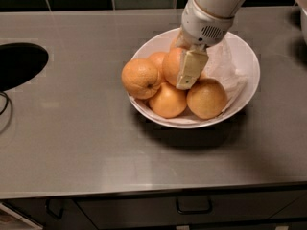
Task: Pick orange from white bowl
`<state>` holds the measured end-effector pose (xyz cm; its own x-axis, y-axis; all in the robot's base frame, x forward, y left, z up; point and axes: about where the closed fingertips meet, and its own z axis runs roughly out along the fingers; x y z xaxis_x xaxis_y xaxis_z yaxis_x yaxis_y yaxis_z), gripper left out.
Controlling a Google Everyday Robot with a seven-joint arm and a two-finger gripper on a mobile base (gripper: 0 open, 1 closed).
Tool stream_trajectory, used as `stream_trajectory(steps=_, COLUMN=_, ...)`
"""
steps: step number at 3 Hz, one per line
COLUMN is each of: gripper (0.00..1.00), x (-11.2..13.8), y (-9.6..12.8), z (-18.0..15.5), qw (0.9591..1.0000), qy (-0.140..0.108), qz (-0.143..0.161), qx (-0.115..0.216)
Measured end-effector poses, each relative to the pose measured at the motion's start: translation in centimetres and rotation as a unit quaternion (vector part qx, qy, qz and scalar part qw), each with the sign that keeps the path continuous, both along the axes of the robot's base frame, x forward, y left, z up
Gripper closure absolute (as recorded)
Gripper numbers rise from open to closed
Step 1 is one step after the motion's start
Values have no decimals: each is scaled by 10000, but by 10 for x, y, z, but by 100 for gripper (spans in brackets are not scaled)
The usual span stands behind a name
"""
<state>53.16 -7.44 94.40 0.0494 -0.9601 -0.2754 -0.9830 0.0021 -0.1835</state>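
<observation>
The white bowl (250, 75) stands on the grey counter, right of the middle, with a thin white liner sheet (226, 67) and several oranges inside. My gripper (176, 71) reaches down into the bowl from the upper right. It is shut on the orange (171, 63) in the middle of the pile, with one cream finger (191, 70) pressed on its right side; the other finger is hidden behind the fruit. An orange with a dark dimple (141, 78) leans on the bowl's left rim. Two paler ones (168, 101) (206, 98) lie in front.
A dark round opening (19, 63) is cut into the counter at the far left, with a thin cable (5, 107) below it. Dark tiles line the back wall. Drawers with a handle (193, 208) run under the counter's front edge.
</observation>
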Motion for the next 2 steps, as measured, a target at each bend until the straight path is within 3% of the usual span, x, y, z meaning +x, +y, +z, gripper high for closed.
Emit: stream_trajectory(steps=2, gripper=100, x=-12, y=-8, z=59, qw=9976, qy=-681, qz=-139, qx=16)
